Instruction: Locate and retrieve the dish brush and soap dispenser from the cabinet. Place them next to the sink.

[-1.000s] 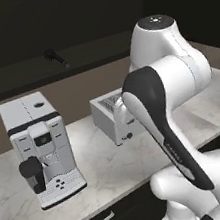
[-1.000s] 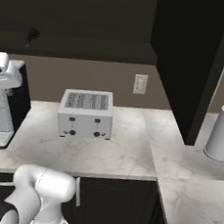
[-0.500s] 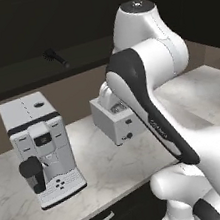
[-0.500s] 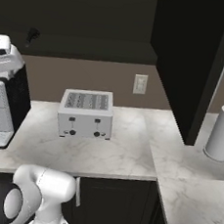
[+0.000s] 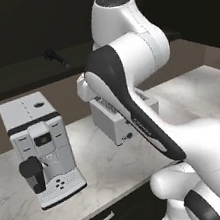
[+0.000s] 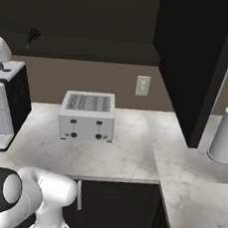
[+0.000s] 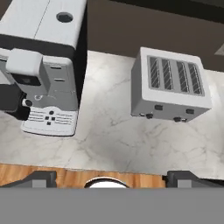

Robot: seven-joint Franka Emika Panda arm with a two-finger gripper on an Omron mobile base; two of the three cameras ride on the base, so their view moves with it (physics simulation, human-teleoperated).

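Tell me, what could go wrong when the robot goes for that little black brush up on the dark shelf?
The brush is small and black on a dark shelf, so the open gripper might miss it or push it further back. The big white arm hangs in front of the counter, near the toaster and the coffee machine, so a wide swing could bump them.

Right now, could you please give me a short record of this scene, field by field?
dish brush: lying on the dark shelf above the coffee machine, not held
gripper: open, holding nothing, looking down over the counter
coffee machine: on the counter, left of the toaster in the left base view
toaster: four slots, standing apart from the coffee machine
counter: white marble
grey cylinder: upright on the counter at far right
soap dispenser: cannot tell where
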